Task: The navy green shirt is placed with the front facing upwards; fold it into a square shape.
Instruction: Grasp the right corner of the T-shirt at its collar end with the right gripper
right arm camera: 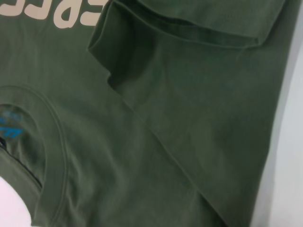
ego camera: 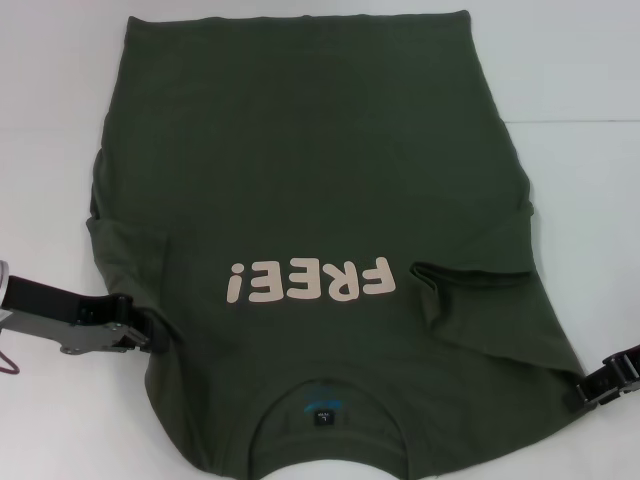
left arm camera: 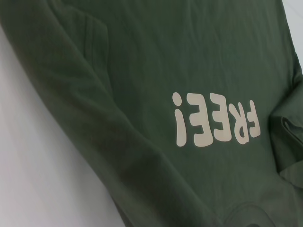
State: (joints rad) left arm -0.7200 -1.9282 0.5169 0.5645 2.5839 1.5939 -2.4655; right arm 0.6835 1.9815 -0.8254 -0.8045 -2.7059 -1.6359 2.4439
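Head view: white table carries the dark green shirt, front side up, spread flat and filling most of the surface. Landmark for all positions = "FREE!" print. Hem lies on the far side of the print; collar lies on the near side, toward the robot, w/ a small tag inside it. Print reads upside down from the robot's position. Both short sleeves are folded inward onto the shirt body: right sleeve lies just beside the print's "F" end, w/ creased edge; left sleeve lies beyond the "!" end, near the shirt's left edge.

Left gripper: at the shirt's left edge, nearer the collar than the print, fingers closed on the fabric. Right gripper: at the shirt's right edge, approx. level w/ the collar; only its dark body shows, so finger state cannot be told.

Left wrist view: shirt w/ print and table beside the fabric edge; no fingers visible.

Right wrist view: folded right sleeve w/ hem seam, collar and blue lettering inside the neck.
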